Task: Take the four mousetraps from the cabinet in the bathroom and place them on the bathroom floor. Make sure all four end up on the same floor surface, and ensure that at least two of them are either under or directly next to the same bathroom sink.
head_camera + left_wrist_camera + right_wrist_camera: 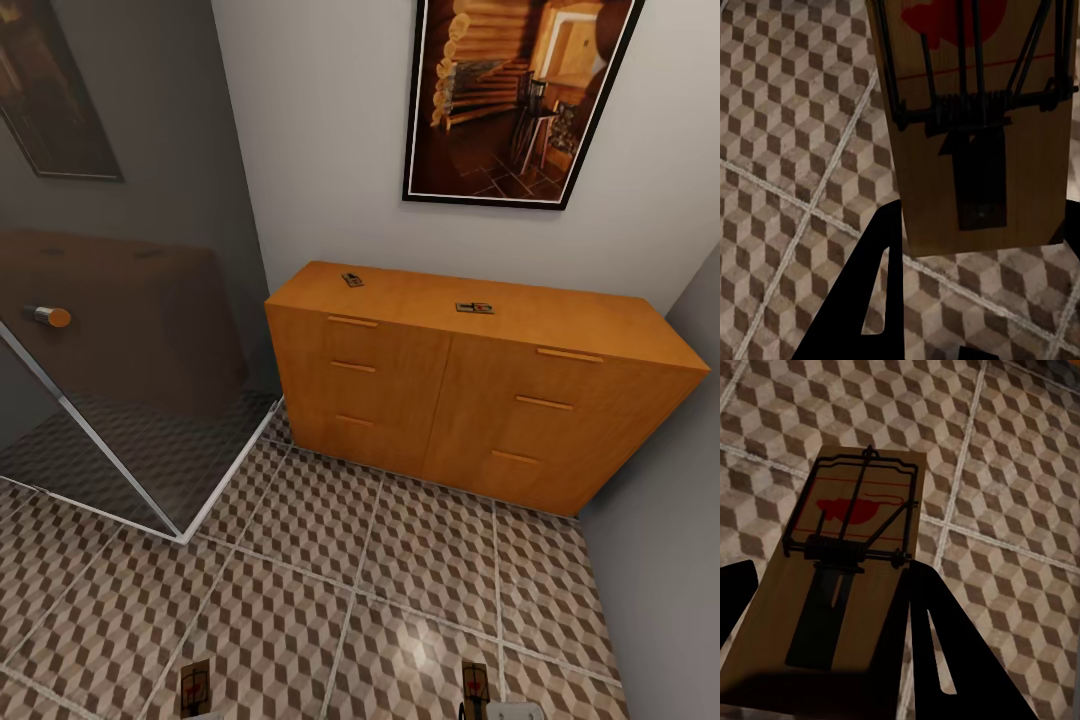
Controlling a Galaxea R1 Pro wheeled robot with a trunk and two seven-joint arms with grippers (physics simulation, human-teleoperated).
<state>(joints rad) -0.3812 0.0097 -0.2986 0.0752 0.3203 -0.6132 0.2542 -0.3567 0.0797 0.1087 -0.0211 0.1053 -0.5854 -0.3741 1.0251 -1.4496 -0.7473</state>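
Observation:
The orange-brown cabinet [480, 400] stands against the back wall. Two mousetraps lie on its top, one near the left end [352, 279] and one near the middle [475, 308]. My left gripper [982, 217] is shut on a third mousetrap [975, 127], which hangs over the bathroom floor [787, 150] and shows low in the head view [195, 685]. My right gripper [832, 577] is shut on a fourth mousetrap [847, 585], also above the floor tiles [1020, 472] and low in the head view [474, 690]. The sink is out of view.
A dark glass shower screen [130, 380] with a round knob [47, 316] stands at the left, its corner reaching the floor. A framed picture [520, 95] hangs over the cabinet. A grey wall [660, 560] closes the right side. Tiled floor [400, 580] lies before the cabinet.

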